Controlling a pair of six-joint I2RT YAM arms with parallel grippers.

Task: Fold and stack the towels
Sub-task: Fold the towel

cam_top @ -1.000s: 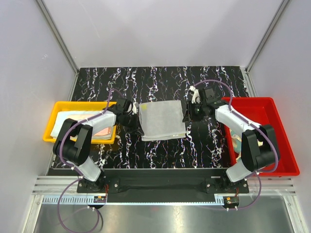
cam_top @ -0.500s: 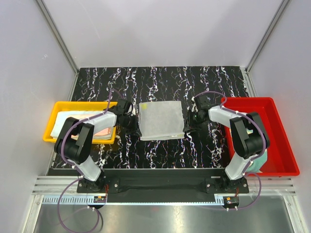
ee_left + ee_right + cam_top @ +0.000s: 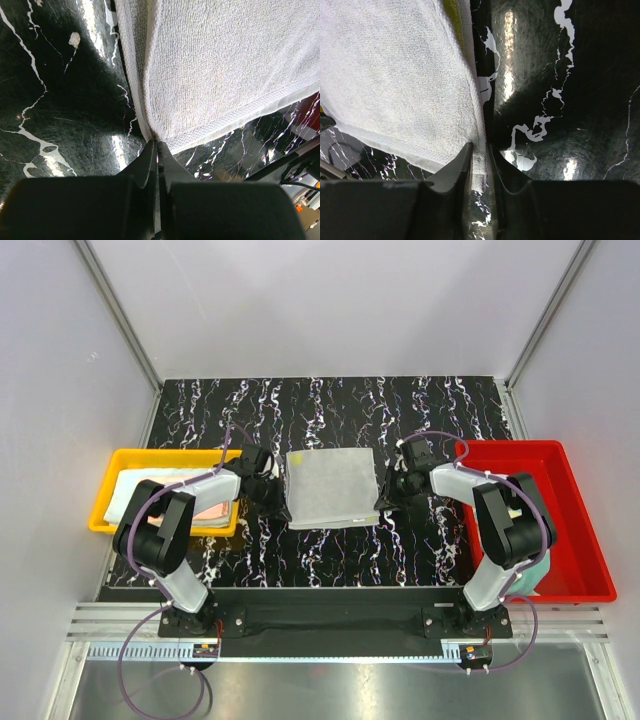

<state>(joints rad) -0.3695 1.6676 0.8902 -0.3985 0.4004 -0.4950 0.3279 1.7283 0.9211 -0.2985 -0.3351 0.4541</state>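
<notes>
Left claw point(image 3: 156, 148): fingers pressed together, tips meeting the near left corner of the folded towel point(image 3: 330, 485); whether cloth is caught between them cannot be told. Right claw point(image 3: 480, 150): fingers narrowly parted, the towel's near right hem hanging between them, a thin dark gap showing beside the cloth. The folded towel, white-grey with a yellow-green layer at one edge, lies flat at the middle of the black marbled table point(image 3: 330, 405), between the two claws.

Containers, two. Yellow tray point(image 3: 165, 453), on the left: a pale towel point(image 3: 140, 490) lying flat and a pink towel point(image 3: 210, 511) beside it, partly hidden by the left arm. Red tray point(image 3: 520, 446), on the right: a pale green towel point(image 3: 541, 565) at its near side, mostly hidden behind the right arm.

Count: two claws, two trays, four towels in view.
</notes>
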